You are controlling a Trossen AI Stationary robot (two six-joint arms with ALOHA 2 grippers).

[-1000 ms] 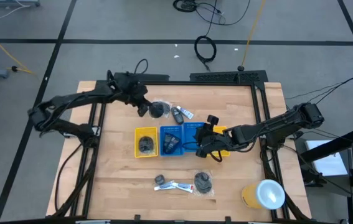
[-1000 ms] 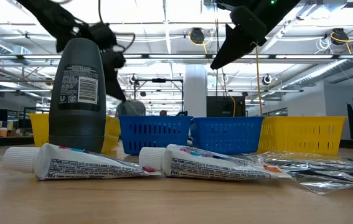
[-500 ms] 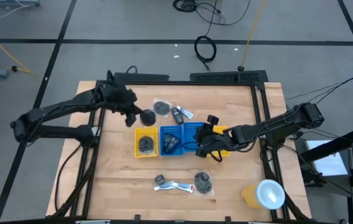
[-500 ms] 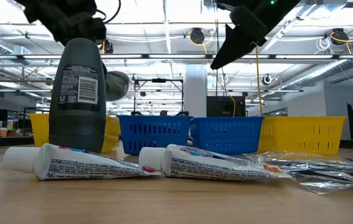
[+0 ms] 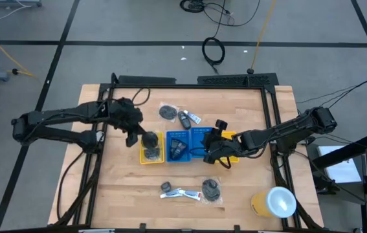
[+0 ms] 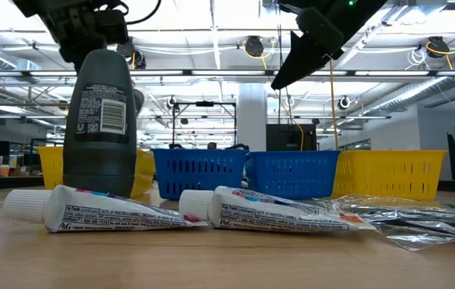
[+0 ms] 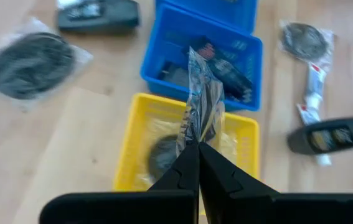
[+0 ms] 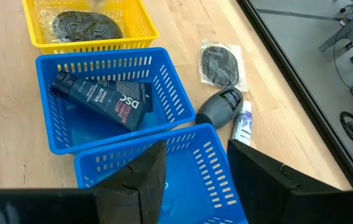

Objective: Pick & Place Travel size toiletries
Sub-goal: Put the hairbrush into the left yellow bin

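We see a grey mesh pad in its clear wrapper (image 7: 201, 93) pinched by the wrapper's edge in the left hand (image 5: 145, 138), fingers pressed together on the plastic, hanging just above the yellow tray (image 5: 142, 154). That tray already holds another mesh pad (image 8: 83, 25). Beside it, a blue tray (image 8: 51, 137) contains a dark tube (image 8: 101, 96). More wrapped pads, a dark bottle (image 6: 99, 120) and white tubes (image 6: 115, 210) lie loose on the desk (image 5: 125, 194). The right hand (image 5: 214, 153) hovers over a second blue tray (image 8: 201, 171), its fingers spread and empty.
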